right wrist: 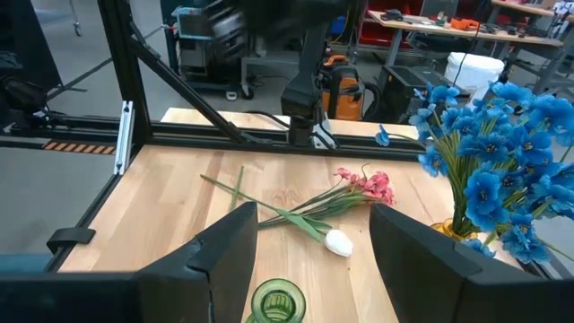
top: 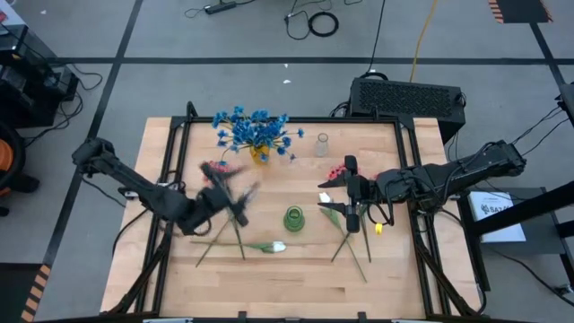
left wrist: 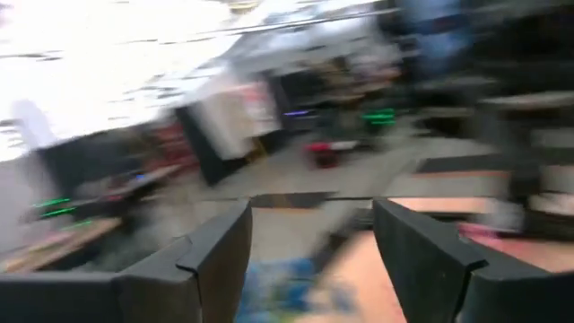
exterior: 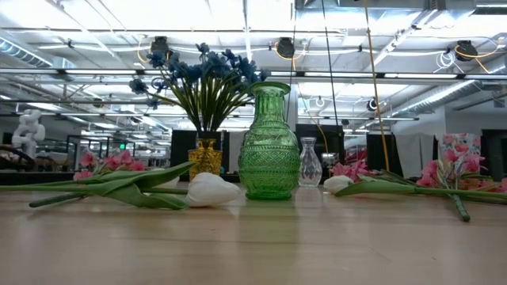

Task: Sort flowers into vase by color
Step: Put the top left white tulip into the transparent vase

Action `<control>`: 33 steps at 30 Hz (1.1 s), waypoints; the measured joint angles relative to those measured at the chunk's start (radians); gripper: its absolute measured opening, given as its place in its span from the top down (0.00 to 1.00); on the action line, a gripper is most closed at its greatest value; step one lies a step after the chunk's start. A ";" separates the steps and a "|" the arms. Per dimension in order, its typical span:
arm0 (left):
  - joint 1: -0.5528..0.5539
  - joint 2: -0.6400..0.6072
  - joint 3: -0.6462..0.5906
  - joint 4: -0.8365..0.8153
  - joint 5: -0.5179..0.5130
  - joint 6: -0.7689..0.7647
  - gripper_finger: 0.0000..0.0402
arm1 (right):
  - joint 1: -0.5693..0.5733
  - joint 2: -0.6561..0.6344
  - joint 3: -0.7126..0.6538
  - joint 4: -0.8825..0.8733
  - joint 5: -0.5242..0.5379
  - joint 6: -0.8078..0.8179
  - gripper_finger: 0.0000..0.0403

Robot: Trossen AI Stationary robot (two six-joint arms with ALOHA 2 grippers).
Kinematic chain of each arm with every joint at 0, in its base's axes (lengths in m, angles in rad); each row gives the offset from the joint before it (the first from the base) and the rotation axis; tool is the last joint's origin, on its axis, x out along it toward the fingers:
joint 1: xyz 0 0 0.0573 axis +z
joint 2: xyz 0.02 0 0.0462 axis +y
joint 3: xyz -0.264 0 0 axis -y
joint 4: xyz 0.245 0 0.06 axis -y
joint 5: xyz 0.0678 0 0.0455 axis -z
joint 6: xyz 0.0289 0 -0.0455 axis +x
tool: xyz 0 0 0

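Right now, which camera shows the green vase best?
The low view: the green vase stands in full profile at centre, upright, empty of stems. The high view gives only its round mouth from above. The right wrist view catches just its rim at the picture's edge. The left wrist view does not show it.

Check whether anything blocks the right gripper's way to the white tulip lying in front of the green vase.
The green vase stands directly between the right gripper and the white tulip; the gripper would need to pass over or around it.
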 joint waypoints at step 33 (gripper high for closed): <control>-0.029 -0.030 0.295 -1.388 0.391 -0.978 0.42 | 0.002 0.111 -0.001 -0.401 0.000 0.440 0.48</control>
